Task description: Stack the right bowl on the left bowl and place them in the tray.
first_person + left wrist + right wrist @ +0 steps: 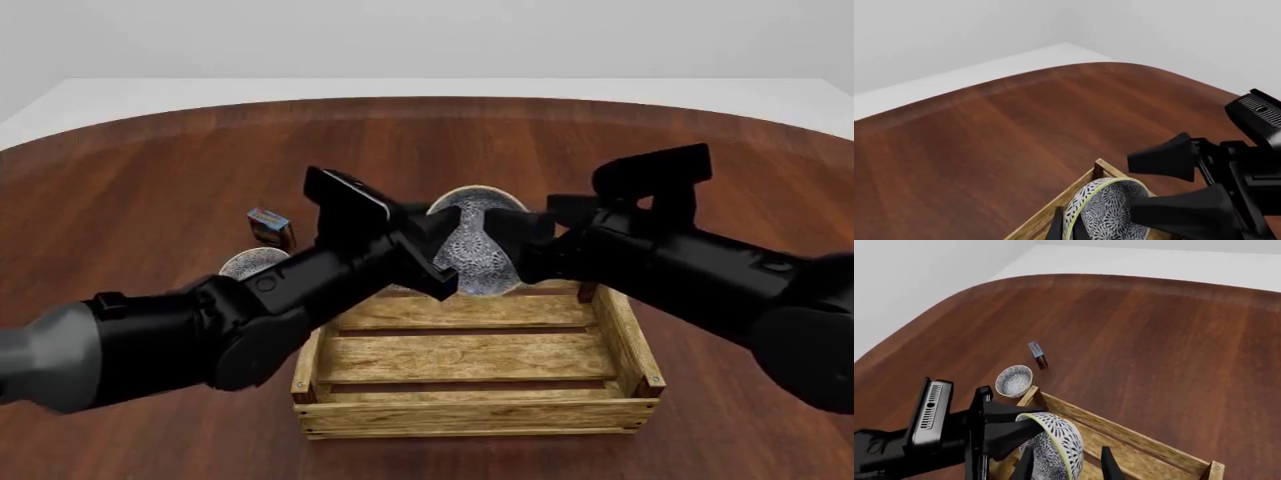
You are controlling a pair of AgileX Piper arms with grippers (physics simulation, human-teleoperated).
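Observation:
A patterned bowl [470, 243] with a yellow-green rim hangs tilted above the far edge of the tray [467, 415], a light wooden crate. My left gripper [441, 257] comes in from the left and is shut on that bowl's rim; the left wrist view shows its fingertips pinching the rim [1069, 220]. My right gripper [515, 240] is open, its fingers [1109, 465] spread on either side of the bowl [1054, 437]. A second, smaller-looking patterned bowl [251, 263] sits on the table just left of the tray's far corner.
A small red-blue box [271, 229] stands on the table behind the second bowl [1015, 380]. Both arms cross above the tray's [1134, 445] far half. The brown table runs to a curved far edge.

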